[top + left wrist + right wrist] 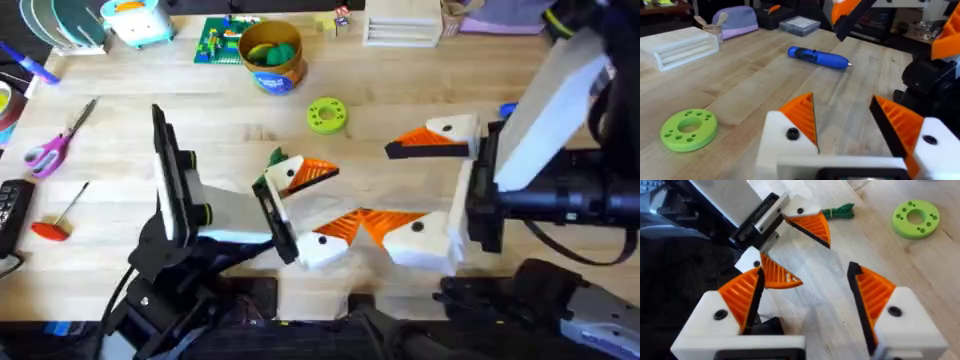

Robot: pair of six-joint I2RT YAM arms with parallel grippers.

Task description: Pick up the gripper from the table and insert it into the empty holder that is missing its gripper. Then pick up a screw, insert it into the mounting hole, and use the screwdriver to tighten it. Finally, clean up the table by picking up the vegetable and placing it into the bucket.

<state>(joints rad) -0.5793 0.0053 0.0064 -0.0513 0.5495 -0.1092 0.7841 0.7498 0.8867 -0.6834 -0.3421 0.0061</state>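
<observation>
Lying on the desk (150, 90) beside the left end effector (310, 205), the vegetable (839, 211) looks light and soft, so I would pinch it across its middle. Both the left and the right end effector (805, 307) are spread and hold nothing. The bucket (272, 57) stands well apart.

Two grippers sit near the table's (420, 90) front centre: the left gripper (318, 206) beside the vegetable (275, 157), the right gripper (425, 185) spread wide. The ring (326, 114) lies beyond; the bucket (272, 57) stands farther back.
</observation>
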